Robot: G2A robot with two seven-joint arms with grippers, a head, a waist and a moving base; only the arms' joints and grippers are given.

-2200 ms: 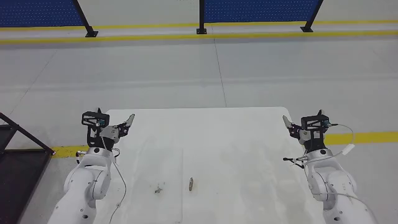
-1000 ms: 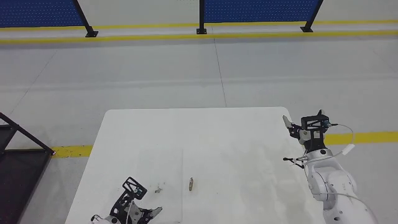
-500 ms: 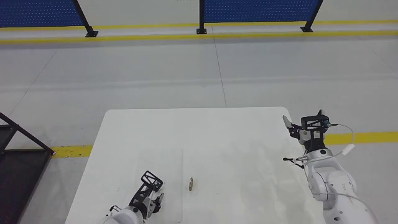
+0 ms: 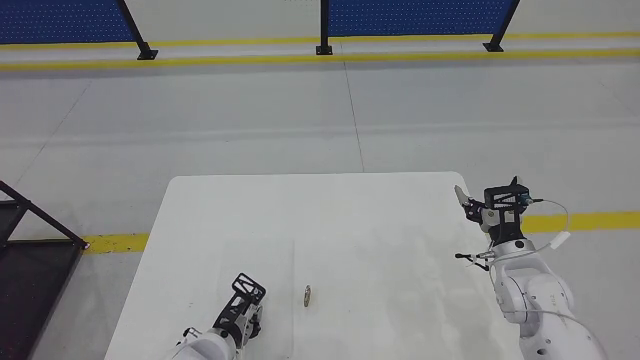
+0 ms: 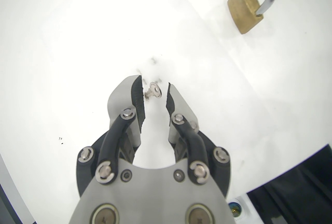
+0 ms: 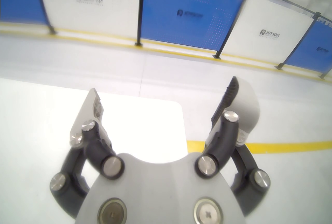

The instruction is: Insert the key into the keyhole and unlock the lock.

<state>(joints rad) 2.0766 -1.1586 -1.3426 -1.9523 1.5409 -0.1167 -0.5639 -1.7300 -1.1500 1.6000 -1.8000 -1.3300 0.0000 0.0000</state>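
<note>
Left hand (image 5: 153, 83) is released, fingers (image 5: 137, 95) spread to either side of the key (image 5: 153, 90) and not yet closed on it. The key is small and silvery with a round bow, lying flat on the table (image 5: 64, 27) between my fingertips; whether the nearer pad touches its shank I cannot tell. The padlock (image 5: 246, 9), brass-bodied with a steel shackle, lies on its side on the table ahead of this hand and off towards my right arm's side, near but clearly apart from both hand and key. Its shackle looks seated in the body, so I judge it locked. Change noted: about two seconds ago this hand was held up at the far corner of the table on its own side. It has since swung down to the near edge, crept in over the key, and in the last half second barely shifted. In the top view it (image 4: 245, 307) now covers the spot where the key lay, and the padlock (image 4: 307, 295) has not moved. Right hand (image 6: 163, 86) is also released, holds nothing, and is unmoved at the far corner on its side, well apart from the work. Assessment: the approach is finished and the grasp is the step in hand; insertion and turning remain undone. The key lies flat and thin, so the pinch may slip, and the loose padlock will likely need steadying by my right hand.
</note>
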